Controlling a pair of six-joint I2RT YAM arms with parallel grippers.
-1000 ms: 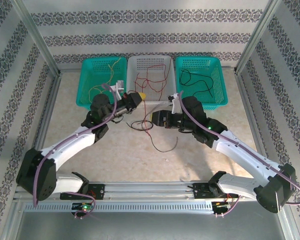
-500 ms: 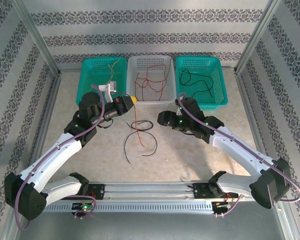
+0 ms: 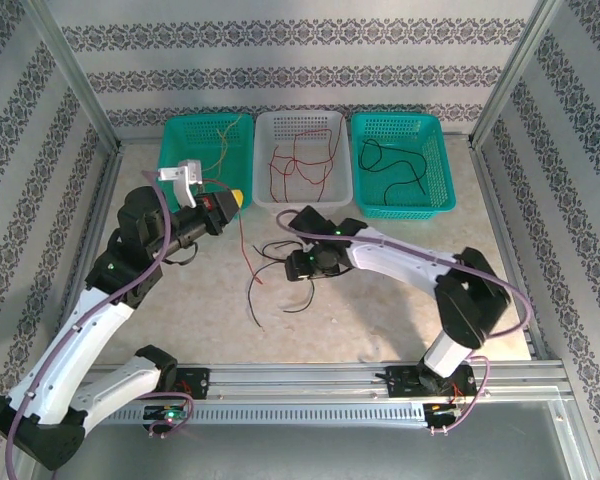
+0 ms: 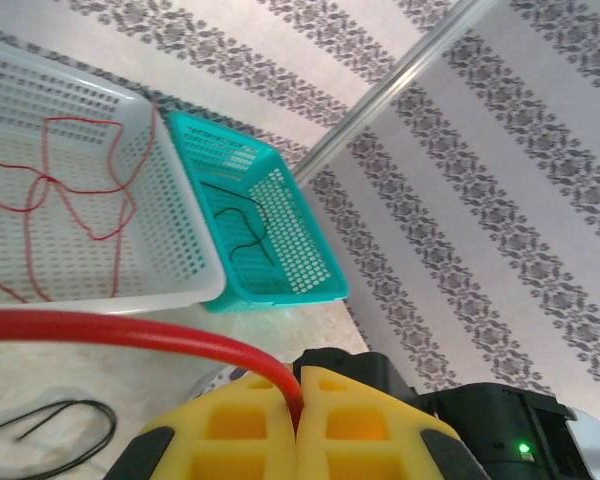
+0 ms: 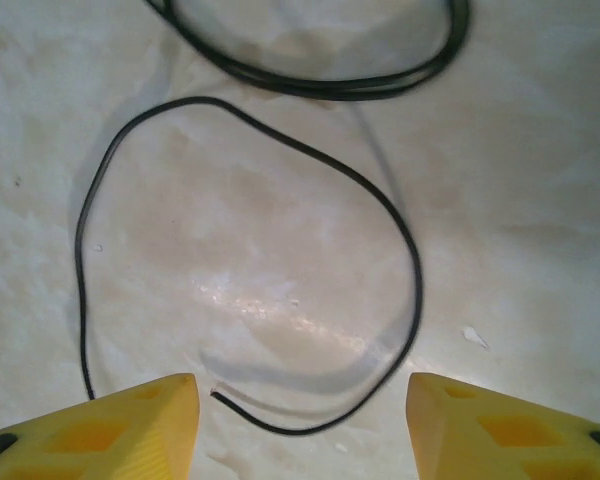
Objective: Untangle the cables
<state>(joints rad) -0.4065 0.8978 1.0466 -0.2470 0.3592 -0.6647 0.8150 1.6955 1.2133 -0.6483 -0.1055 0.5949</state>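
L hand (image 4: 298,418) clamps red cable (image 4: 110,328); R hand (image 5: 300,410) spread over black cable (image 5: 78,270).

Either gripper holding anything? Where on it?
Left gripper pinches a red cable, seemingly near one end. Right gripper is open over a black cable, holding nothing.

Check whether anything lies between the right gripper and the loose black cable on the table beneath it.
Nothing visible does. The right gripper hangs open over the black cable, whose loop lies flat on the bare table just ahead of the fingertips, with one end lying between them in the wrist view.
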